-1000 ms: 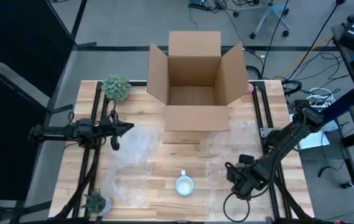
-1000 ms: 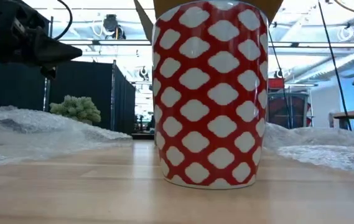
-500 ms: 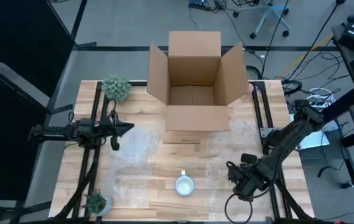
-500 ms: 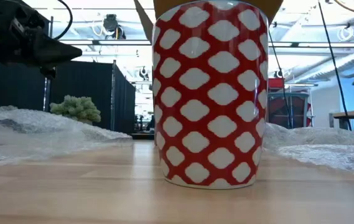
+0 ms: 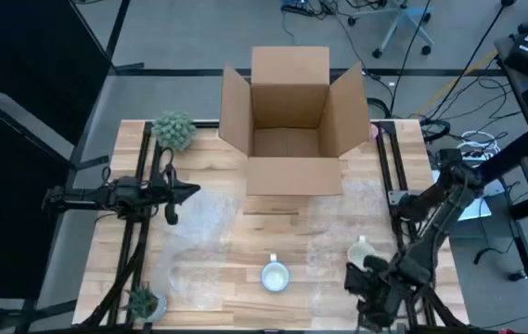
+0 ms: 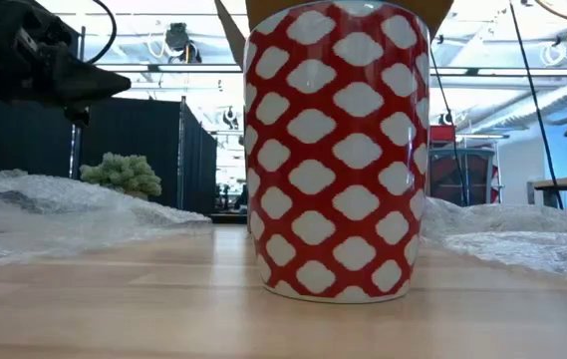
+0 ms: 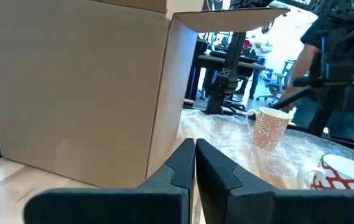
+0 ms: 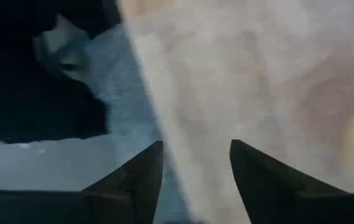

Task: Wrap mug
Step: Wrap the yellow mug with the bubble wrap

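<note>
High view showed the mug (image 5: 275,276) standing upright on the wooden table (image 5: 217,158), in front of the open cardboard box (image 5: 288,121) and well apart from it, with sheets of bubble wrap (image 5: 199,232) lying to either side of the mug and nothing yet around it. Seen from table height, the mug (image 6: 337,150) was red with white patches, and crumpled wrap rose on both sides of it. The right gripper (image 5: 375,283) hung low near the table's edge, beside the mug on the box's right-hand side, its fingers (image 8: 142,171) spread apart over wrap and bare wood, holding nothing. A second, paler cup (image 5: 360,250) stood just beside that arm. The left gripper (image 5: 185,192) waited off to the box's left, its fingers (image 7: 192,168) pressed together and empty.

Wrapping seemed barely begun. To do the step well, the right gripper would likely need to pinch a free edge of wrap rather than its middle, lift it clear of the table, and draw it over the mug without knocking the paler cup or tipping the mug
</note>
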`<state>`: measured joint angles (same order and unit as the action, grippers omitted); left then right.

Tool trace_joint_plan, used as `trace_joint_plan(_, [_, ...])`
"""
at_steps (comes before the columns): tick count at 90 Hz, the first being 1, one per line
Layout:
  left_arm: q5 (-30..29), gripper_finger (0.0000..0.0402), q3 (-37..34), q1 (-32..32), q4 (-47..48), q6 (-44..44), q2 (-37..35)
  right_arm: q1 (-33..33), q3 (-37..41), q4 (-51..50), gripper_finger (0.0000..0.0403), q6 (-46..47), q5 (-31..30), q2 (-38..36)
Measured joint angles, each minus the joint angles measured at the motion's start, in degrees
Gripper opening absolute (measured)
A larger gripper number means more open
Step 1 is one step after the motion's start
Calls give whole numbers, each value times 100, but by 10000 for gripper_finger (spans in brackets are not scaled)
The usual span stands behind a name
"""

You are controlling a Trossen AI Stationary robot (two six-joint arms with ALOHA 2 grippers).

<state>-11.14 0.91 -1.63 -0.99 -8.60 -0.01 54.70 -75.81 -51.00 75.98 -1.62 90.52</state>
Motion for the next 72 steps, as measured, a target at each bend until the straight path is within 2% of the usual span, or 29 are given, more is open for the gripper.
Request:
trace_joint_plan(15, [9,0,0,0,0,-3,0,303,0,896,158,256,-295,586])
trace_joint_plan(41, [50,0,0,0,8,-4,0,446,2,2893,155,138,-257,2108])
trace_joint_plan(57, [52,0,0,0,11,-7,0,439,4,3036,154,197,-300,2554])
trace_joint_plan(72, [52,0,0,0,7,-7,0,439,-11,2802,154,138,-294,2648])
